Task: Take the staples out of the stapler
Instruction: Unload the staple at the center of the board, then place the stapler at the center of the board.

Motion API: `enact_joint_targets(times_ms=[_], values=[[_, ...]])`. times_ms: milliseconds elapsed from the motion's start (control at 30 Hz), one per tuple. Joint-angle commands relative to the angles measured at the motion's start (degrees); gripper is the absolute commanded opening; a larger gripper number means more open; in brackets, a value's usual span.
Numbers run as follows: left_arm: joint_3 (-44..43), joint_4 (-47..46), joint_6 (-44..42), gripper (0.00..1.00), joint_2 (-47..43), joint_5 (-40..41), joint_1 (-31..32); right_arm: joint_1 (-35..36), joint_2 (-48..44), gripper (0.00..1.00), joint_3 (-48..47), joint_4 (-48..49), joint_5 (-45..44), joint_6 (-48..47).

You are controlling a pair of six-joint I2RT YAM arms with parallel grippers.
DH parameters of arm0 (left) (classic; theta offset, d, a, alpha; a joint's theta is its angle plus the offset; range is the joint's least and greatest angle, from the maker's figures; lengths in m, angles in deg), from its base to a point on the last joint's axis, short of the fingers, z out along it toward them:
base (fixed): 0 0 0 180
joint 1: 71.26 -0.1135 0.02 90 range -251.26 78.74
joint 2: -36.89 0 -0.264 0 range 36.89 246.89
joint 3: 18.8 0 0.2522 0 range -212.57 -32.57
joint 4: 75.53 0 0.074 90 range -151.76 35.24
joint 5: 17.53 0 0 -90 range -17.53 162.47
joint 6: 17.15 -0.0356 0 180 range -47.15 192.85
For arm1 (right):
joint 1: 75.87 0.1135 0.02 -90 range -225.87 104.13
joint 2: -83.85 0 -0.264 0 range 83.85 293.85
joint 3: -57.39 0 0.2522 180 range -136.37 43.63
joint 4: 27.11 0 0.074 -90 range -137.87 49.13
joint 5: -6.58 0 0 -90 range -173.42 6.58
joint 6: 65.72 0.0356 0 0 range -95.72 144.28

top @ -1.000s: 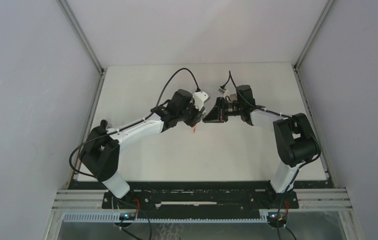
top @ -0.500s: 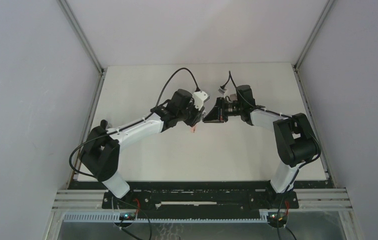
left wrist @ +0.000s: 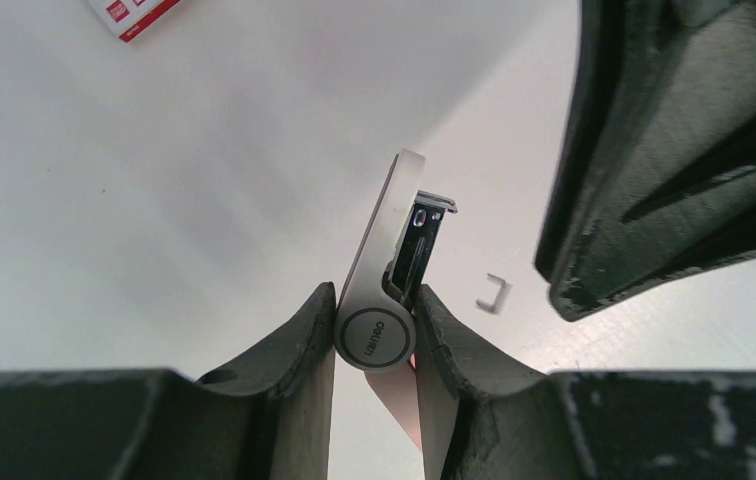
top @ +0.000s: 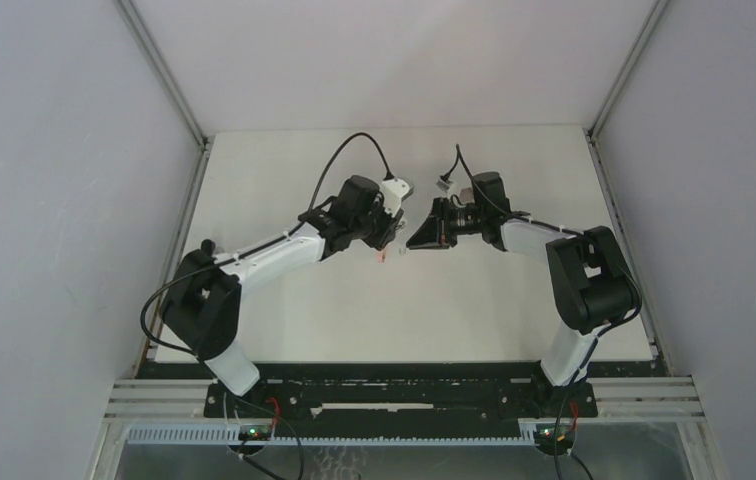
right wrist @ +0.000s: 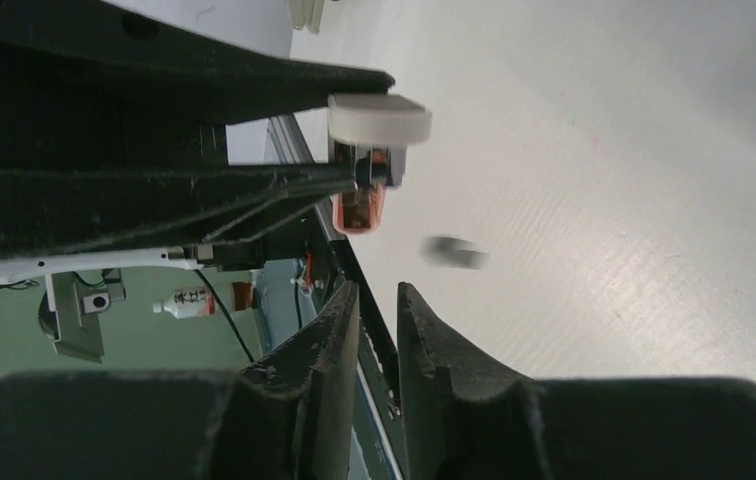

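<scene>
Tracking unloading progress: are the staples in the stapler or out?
At least one piece is out: a small staple block is apart from the stapler, to its side. Whether more remain inside, cannot tell.

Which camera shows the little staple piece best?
The left wrist camera: the staple piece looks sharp there, a small bracket shape beside the stapler. The right wrist camera shows it only as a blurry grey smudge. From the top camera it is just a tiny pale piece between the two grippers.
</scene>
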Motion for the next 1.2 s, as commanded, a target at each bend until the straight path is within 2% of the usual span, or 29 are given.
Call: enact_joint_targets(times_ms=[0,367,533,700,933,1167], values=[[-2.63,-1.44,2.01,0.0,0.67,-0.95,-2.39,-0.33,1.02,0.21,0.3,-1.83,-0.9,-3.51],[-1.75,-0.78,6.27,0.0,2.99,-9.03,-10.03,-2.64,3.03,0.24,0.22,-4.18,-4.12,-6.32],[-3.28,0.34,9.59,0.0,6.47,-15.73,-15.24,-3.28,0.59,0.34,0.11,-5.99,-6.65,-9.62],[-5.22,1.7,12.43,0.0,10.49,-21.24,-18.29,-3.19,-1.52,0.41,-0.78,-7.8,-9.42,-11.97],[-7.05,2.91,14.9,0.0,14.51,-27.72,-21.3,-4.27,-2.0,0.44,-0.84,-7.63,-9.44,-12.16],[-8.54,4.21,16.08,0.0,18.43,-31.26,-21.51,-4.33,-1.75,0.47,-1.01,-7.37,-9.45,-11.8]])
